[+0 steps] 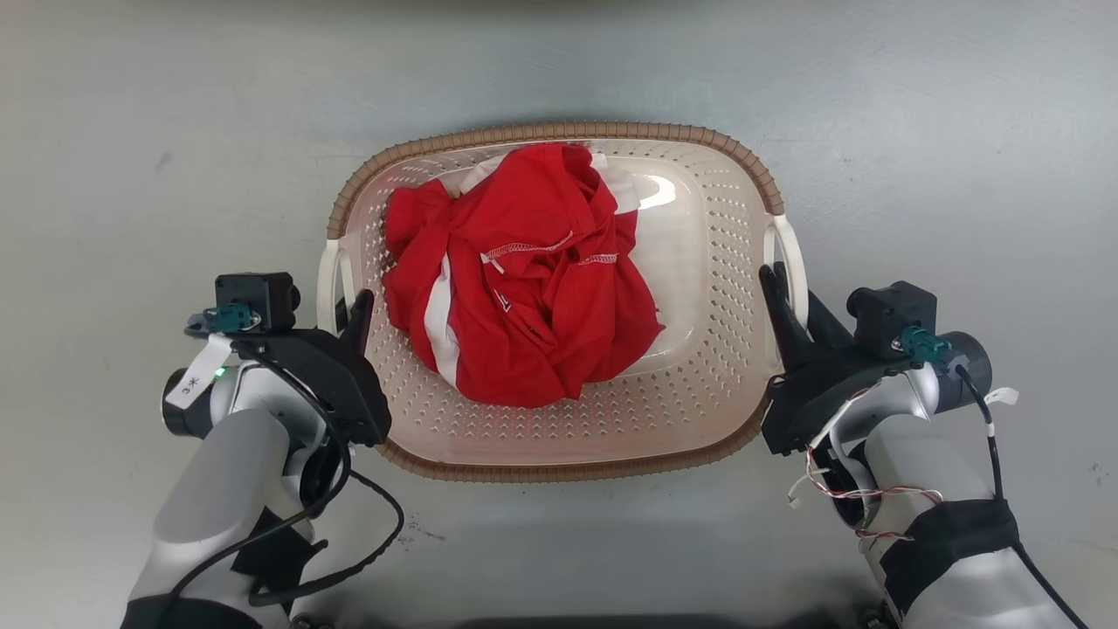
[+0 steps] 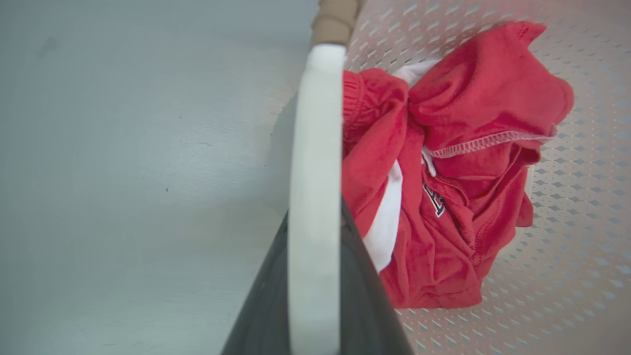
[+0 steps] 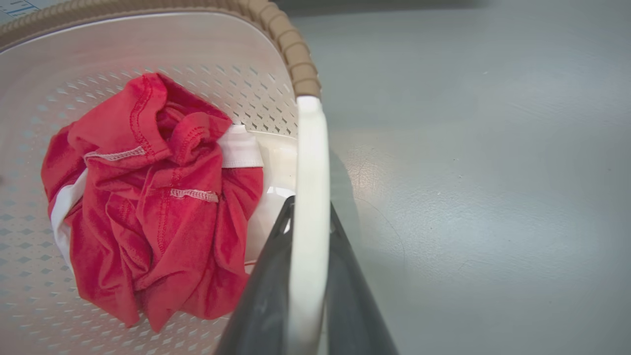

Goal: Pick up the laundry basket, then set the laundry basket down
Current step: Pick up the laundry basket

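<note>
Clamping the laundry basket (image 1: pixel 559 133) by its handles, left gripper (image 1: pixel 354 306) sits at nine o'clock, right gripper (image 1: pixel 777 288) at three. Red garment (image 1: pixel 524 288) inside.

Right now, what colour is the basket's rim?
Brown, woven-look rim on the laundry basket; clearest in head view.

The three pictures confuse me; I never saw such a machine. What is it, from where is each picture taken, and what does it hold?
It is a robot with two arms, each ending in a two-fingered pincer. The wide picture comes from a camera on its head, looking down at a grey floor. It shows a cream basket with a brown rim, holding a crumpled red and white garment. The other two pictures come from cameras on the wrists, looking along the fingers. The left pincer is closed on the basket's left handle, one dark finger each side; the right pincer grips the right handle likewise. Whether the basket is lifted, I cannot tell.
</note>
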{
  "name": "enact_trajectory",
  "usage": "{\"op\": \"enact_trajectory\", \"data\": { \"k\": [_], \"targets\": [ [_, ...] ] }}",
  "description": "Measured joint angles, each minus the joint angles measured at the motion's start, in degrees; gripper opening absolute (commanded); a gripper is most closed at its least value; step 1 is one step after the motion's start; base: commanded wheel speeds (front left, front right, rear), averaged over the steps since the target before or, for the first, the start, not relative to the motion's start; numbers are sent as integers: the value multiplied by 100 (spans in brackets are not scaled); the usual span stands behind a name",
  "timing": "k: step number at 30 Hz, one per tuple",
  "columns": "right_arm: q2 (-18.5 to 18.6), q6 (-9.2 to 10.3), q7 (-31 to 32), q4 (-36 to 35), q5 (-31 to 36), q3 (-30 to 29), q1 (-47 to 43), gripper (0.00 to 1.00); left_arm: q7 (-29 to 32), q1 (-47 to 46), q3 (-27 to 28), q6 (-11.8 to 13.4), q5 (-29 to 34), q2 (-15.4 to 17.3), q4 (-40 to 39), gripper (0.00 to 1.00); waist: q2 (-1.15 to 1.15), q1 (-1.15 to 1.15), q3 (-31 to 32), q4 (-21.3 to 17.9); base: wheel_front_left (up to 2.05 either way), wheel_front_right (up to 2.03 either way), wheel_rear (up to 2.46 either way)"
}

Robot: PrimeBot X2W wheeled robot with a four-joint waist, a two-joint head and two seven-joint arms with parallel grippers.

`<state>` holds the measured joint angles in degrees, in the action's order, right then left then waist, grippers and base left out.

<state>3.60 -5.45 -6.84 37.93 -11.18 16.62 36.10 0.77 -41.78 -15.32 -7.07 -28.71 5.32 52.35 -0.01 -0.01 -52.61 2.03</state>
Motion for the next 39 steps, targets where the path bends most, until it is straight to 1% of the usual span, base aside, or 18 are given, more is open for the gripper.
{"op": "enact_trajectory", "data": {
  "k": [11,23,26,33,35,39],
  "targets": [
    [-4,-44,-134,422,-104,12,173,0,-96,-201,-127,-48,-100,-80,436,0,0,0,86,30,0,0,0],
    [-15,-69,-129,1032,-303,81,360,0,26,-238,-337,-48,-498,-172,714,0,1,2,446,41,0,0,0],
    [-15,-108,-85,1203,-348,92,410,0,118,-238,-392,-47,-653,-196,784,0,1,1,557,59,0,0,0],
    [-24,-119,41,1623,-420,142,503,0,356,-237,-521,-43,-860,-238,924,0,1,1,884,110,0,0,0],
    [-26,-140,125,1753,-456,154,545,0,438,-231,-548,-43,-1009,-258,981,0,1,1,996,124,0,0,0],
    [-34,-160,290,2004,-499,202,593,0,656,-205,-602,-42,-1116,-266,1062,0,1,1,1234,145,0,0,0]
  ]
}}
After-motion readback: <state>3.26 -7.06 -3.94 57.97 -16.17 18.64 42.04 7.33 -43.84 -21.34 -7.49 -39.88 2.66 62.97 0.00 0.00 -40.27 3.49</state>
